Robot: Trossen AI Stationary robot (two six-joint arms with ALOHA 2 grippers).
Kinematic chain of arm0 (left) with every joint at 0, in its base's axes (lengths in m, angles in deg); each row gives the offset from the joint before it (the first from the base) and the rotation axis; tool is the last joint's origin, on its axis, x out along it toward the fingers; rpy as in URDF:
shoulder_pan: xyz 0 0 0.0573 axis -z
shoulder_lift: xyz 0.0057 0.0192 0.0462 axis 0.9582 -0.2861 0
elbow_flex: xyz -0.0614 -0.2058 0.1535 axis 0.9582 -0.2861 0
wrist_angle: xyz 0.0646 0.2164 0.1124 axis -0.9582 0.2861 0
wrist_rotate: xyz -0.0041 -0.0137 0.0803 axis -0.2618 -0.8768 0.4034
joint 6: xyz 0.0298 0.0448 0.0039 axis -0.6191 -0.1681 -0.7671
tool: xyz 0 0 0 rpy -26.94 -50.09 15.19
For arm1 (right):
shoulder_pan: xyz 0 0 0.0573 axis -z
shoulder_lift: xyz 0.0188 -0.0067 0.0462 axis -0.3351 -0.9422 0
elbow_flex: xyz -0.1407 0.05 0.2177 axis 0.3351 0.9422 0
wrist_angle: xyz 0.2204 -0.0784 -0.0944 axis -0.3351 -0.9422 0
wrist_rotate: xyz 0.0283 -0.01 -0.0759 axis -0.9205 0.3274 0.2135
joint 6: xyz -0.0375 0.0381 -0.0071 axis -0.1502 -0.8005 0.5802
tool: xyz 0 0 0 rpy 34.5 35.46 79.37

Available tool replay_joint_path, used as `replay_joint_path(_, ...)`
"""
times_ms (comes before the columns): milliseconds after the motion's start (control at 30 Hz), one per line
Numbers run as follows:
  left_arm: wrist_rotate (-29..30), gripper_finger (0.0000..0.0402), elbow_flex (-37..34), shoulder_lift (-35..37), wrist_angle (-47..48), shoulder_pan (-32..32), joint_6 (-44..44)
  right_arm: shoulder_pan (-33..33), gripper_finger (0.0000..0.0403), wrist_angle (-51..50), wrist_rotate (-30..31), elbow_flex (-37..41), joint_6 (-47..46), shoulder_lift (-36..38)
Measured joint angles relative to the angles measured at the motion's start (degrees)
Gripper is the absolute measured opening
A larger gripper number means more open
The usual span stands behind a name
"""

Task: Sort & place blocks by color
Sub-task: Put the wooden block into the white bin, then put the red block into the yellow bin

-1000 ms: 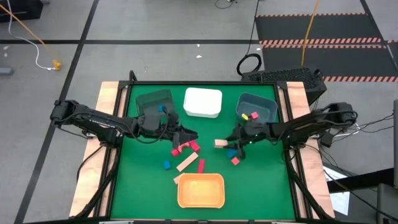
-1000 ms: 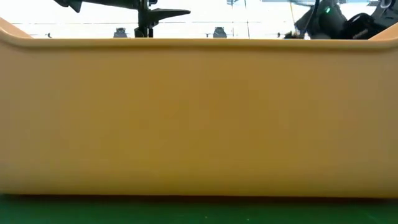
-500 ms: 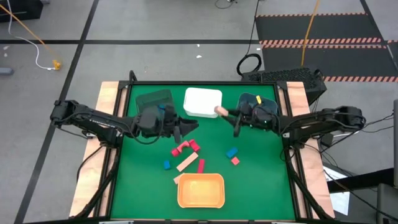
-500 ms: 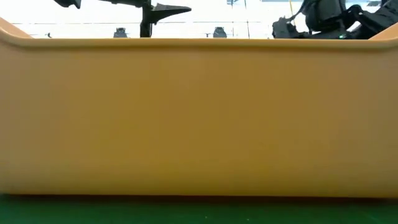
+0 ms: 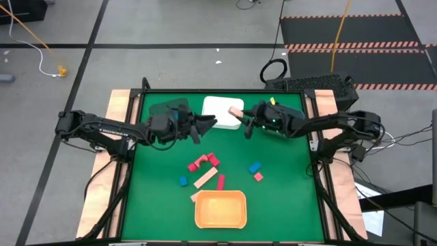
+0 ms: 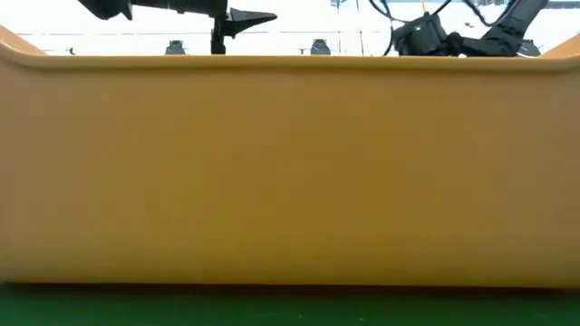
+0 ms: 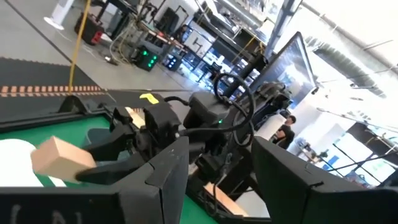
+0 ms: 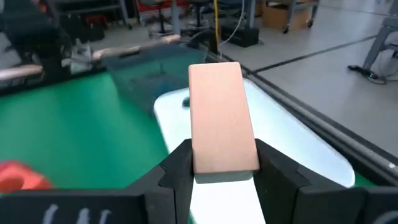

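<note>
Green felt covers the worktop [image 5: 287, 198], and from where I stand the left end effector [image 5: 207, 125] hangs above the back of it, just beside the dark green bin [image 5: 166, 109] and the near left corner of the white bin [image 5: 217, 109]; its two dark fingers [image 7: 155, 180] stand apart with nothing between them. Below it, toward the middle of the felt, lies a loose cluster of blocks: a blue cube [image 5: 183, 181], a red arch [image 5: 199, 162] with smaller red pieces touching it, a tan bar [image 5: 204, 180] lying at a slant, a red bar [image 5: 220, 182] just beside that, and another tan piece [image 5: 195, 197] touching the rim of the orange bin [image 5: 220, 210] at the front edge. That orange bin's wall [image 6: 290, 172] fills almost all of the low view. Farther right, the right end effector [image 5: 240, 117] is over the right edge of the white bin, and it is gripping a tan block [image 8: 221, 118] by its lower end, so the block sticks out beyond the fingertips above the white bin's floor [image 8: 280, 143]. On the felt below and to the right lie a blue block [image 5: 255, 167] and a small red cube [image 5: 259, 176], close together and well apart from the main cluster. Behind the right arm sits the dark blue bin [image 5: 293, 113], mostly hidden by the arm, so I cannot tell what it holds.
</note>
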Motion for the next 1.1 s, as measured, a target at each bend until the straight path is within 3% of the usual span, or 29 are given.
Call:
replay_joint_path(300,-0.1,0.0175,0.0,0.0,0.9,-2.1,-0.6,2.5,0.0123,1.2,-0.1,-8.0,1.6,-9.5)
replay_joint_path(500,-0.1,0.0175,0.0,0.0,1.0,-2.5,-3.3,3.6,0.0123,0.6,0.0,-8.9,0.3,-15.0)
replay_joint_path(700,-0.2,0.0175,0.0,1.1,3.0,-2.5,-4.9,3.7,0.0127,1.1,-0.1,-9.0,-2.5,-16.1)
replay_joint_path(933,-0.4,0.0175,0.0,1.3,4.7,-2.5,-6.1,3.7,0.0180,1.3,-0.2,-9.0,-2.1,-16.1)
replay_joint_path(1100,-1.7,0.0175,0.0,1.3,13.1,-2.5,-3.1,3.6,0.0226,1.3,-0.2,-9.0,-2.1,-15.8)
